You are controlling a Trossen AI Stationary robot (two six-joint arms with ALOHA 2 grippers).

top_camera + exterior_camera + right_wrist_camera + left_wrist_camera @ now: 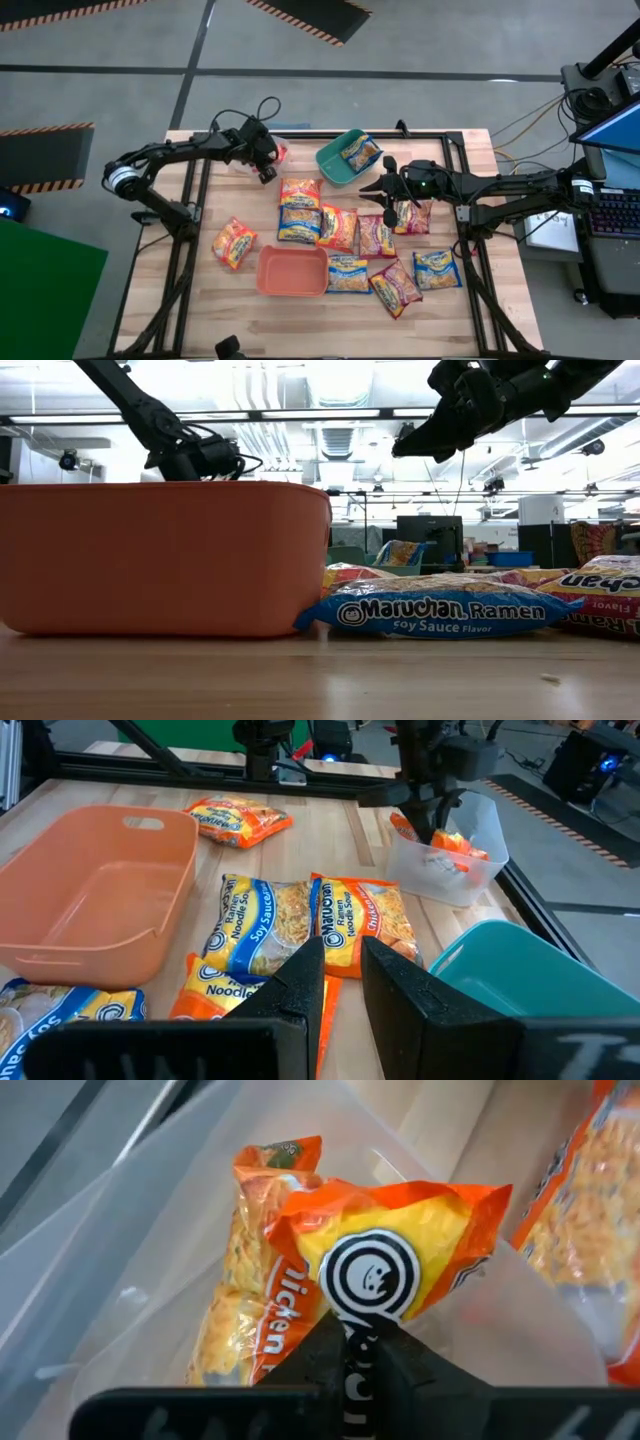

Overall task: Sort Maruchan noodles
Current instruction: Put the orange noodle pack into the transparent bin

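A clear tub stands at the table's far left with two orange Maruchan noodle packets in it. My left gripper reaches down into this tub and is shut on the upper packet. Several more packets, orange, blue and dark red, lie flat on the table's middle. One orange packet lies apart at the left. My right gripper hovers above the middle packets, open by a narrow gap, holding nothing. My left gripper pinches the upper orange packet at its end edge, just below the round black-and-white logo, between its two fingers. The fingers slant down into the tub from above. The packet rests on the other orange packet and against the tub's clear wall.
A teal tub at the far middle holds one packet. An orange tub stands near the front edge, with a blue soy-sauce packet beside it. A black frame rail runs along the table's edge.
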